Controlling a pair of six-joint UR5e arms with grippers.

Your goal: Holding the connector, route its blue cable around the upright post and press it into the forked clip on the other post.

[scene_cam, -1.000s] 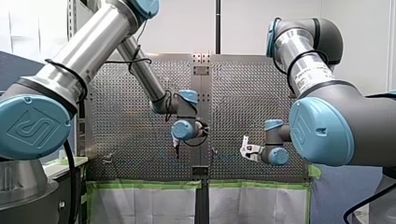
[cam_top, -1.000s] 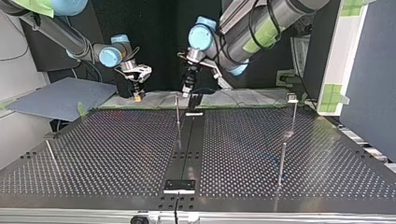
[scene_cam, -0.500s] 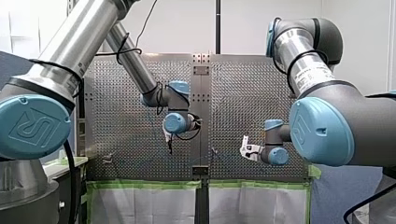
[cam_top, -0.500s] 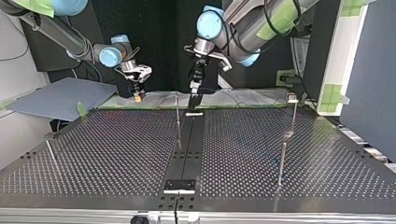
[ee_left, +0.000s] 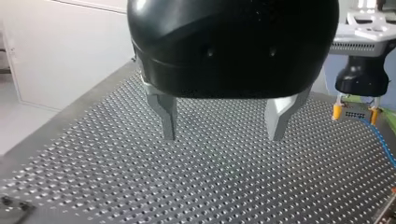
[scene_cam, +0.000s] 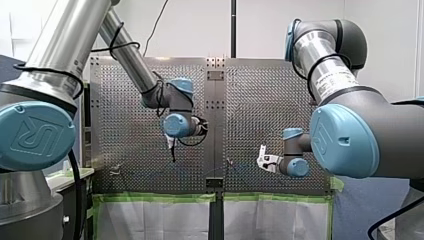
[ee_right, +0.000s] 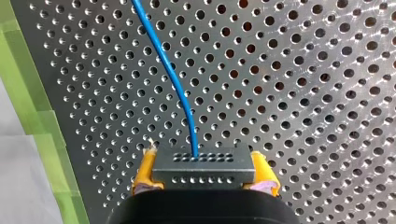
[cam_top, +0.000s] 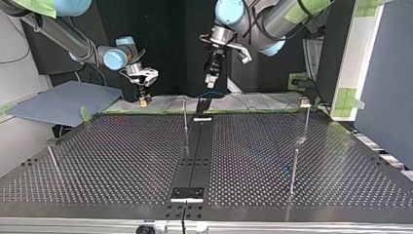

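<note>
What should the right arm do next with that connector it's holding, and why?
Probably carry the connector toward the upright post, trailing the blue cable. My right gripper is shut on it, the cable lies loose over the table, apparently not yet around the post, and my left gripper hangs open and empty above the table.

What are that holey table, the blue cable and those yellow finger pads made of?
Table: probably metal, grey, glinting between its drilled holes.
Blue cable: looks plastic-sheathed, smooth, curving softly.
Yellow pads: perhaps rubber or soft plastic, matt; unclear which.
</note>
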